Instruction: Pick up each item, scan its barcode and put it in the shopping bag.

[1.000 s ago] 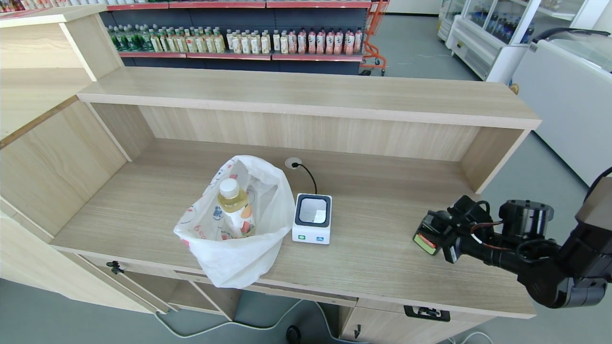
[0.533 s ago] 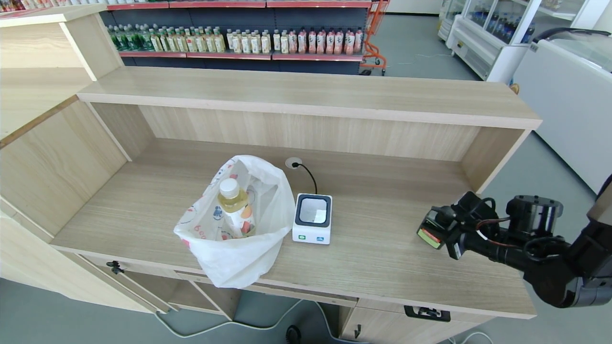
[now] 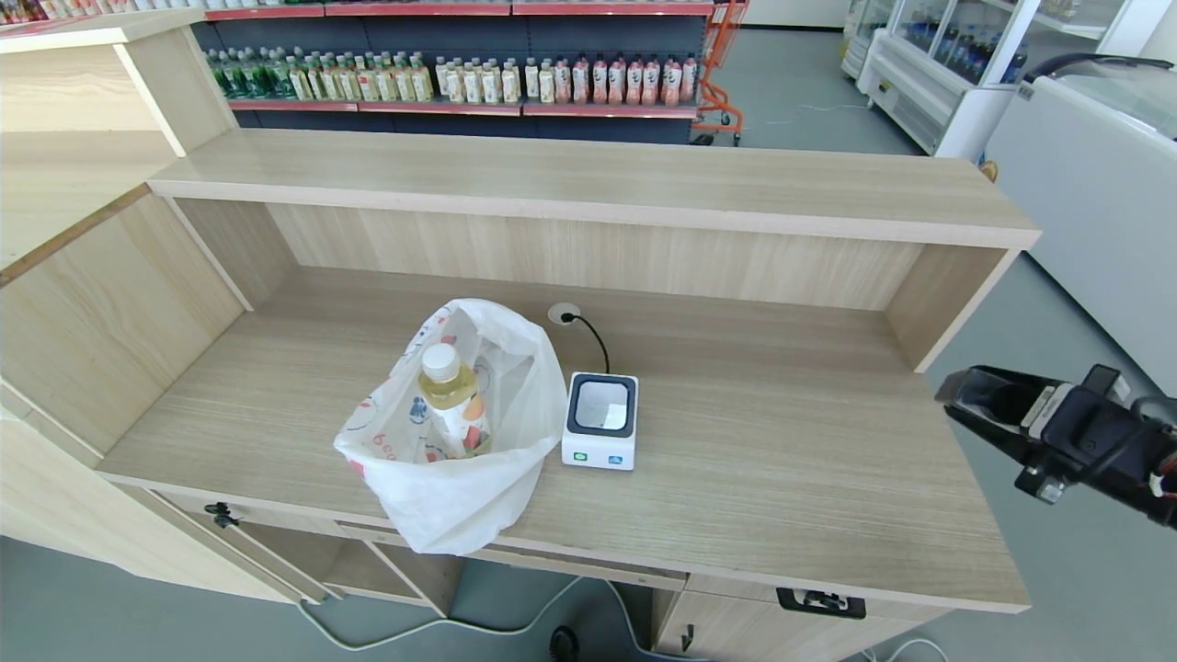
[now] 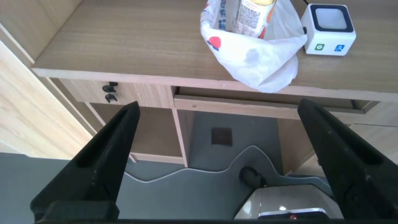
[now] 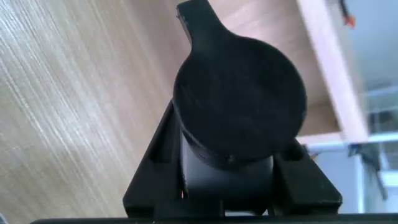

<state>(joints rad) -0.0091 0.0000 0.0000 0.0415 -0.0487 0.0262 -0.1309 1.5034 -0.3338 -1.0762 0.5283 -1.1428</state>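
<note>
One bottle (image 3: 449, 395) upright in open shopping bag (image 3: 460, 501), scanner (image 3: 602, 420) just beside.

The head view looks forward and down on the whole counter (image 3: 736, 441) from above. The left wrist view stands back before its front edge and looks down, sharing the shopping bag (image 4: 255, 56) and scanner (image 4: 329, 28) with the head view. The right wrist view is of the counter's wood, behind a black round item (image 5: 239, 102).
</note>
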